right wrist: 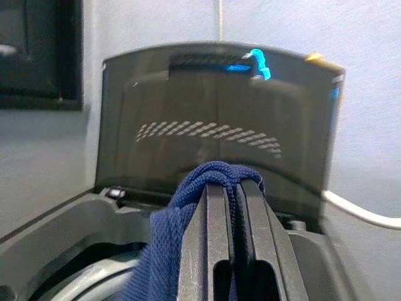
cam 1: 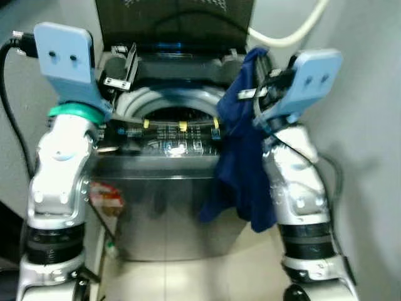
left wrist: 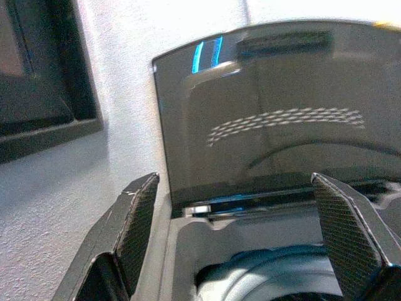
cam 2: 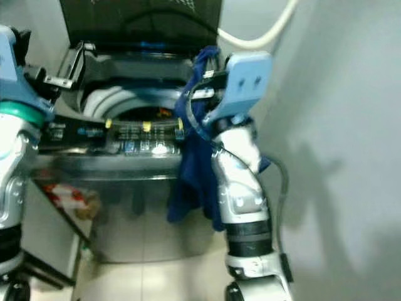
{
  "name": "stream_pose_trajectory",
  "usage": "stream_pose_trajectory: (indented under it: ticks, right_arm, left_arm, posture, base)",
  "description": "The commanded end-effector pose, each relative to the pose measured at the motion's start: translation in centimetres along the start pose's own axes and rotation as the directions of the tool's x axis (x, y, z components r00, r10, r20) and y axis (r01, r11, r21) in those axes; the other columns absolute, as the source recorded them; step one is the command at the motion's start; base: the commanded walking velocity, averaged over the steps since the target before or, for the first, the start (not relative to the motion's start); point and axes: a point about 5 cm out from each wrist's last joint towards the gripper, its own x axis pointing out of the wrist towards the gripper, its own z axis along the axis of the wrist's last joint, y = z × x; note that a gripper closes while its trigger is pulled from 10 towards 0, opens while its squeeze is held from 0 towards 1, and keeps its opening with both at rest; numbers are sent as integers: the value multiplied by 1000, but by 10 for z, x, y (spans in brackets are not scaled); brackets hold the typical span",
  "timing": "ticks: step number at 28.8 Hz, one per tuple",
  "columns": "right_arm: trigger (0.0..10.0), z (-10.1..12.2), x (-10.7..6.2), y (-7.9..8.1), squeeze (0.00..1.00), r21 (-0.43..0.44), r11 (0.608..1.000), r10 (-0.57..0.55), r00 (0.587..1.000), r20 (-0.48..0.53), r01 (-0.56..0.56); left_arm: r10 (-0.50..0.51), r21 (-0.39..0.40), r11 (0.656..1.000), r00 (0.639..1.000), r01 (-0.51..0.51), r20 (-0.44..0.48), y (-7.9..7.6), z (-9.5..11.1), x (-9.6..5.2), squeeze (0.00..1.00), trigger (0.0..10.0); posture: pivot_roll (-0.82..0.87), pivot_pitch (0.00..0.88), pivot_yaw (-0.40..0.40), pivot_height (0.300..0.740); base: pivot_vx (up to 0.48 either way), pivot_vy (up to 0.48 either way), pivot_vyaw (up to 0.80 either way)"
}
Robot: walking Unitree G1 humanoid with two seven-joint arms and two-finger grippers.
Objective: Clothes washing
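Right hand (right wrist: 235, 251) clenches a blue garment (cam 1: 241, 169) beside the open washer (cam 1: 175, 125); left hand (left wrist: 250, 232) released. Best carried over the drum before letting go.

The washing machine (cam 1: 169, 188) stands with its lid (left wrist: 276, 113) raised upright at the back, so the round drum opening (cam 1: 178, 116) is free from above. A blue garment (cam 1: 241, 163) clamped in the right end effector (right wrist: 233, 188) drapes over the opening's right rim. A wall (cam 2: 338, 125) stands close on the right, and a white hose (cam 1: 294, 31) crosses behind.
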Motion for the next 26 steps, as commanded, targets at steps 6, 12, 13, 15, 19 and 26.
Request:
stream_pose_trajectory:
  ticks: [6,12,13,15,19,26]
  right_arm:
    - [10000,5,2,-6,0,-5,1000,-19,999,27,19]
    - [10000,5,2,-6,0,-7,1000,-17,999,28,17]
    - [10000,5,2,-7,0,-7,1000,-17,999,29,17]
    - [10000,5,2,-7,0,-6,1000,-16,999,29,17]
    - [10000,6,2,-6,0,-6,1000,-16,999,30,16]
    - [10000,6,3,-7,0,-6,1000,-14,999,32,14]
  left_arm:
    - [-21,4,1000,1000,21,-3,-7,-1,0,0,10000]
    - [-25,4,1000,1000,25,-14,-8,-2,0,0,10000]
    - [-26,-1,1000,1000,26,-16,-9,-3,1,0,10000]
    - [-28,0,1000,999,28,-17,-9,-3,1,0,10000]
    - [-32,-5,999,999,32,-14,-10,-3,1,0,10000]
    - [-42,-10,999,999,42,-12,-11,-2,1,0,10000]
  posture:
    - [61,0,34,740]
    - [60,0,34,740]
    - [60,0,34,740]
    - [60,0,34,740]
    - [60,0,33,740]
    - [58,0,30,740]
  base:
    - [460,0,0]
    - [367,0,0]
    - [0,0,0]
    - [0,0,0]
    - [0,0,0]
    - [0,0,0]
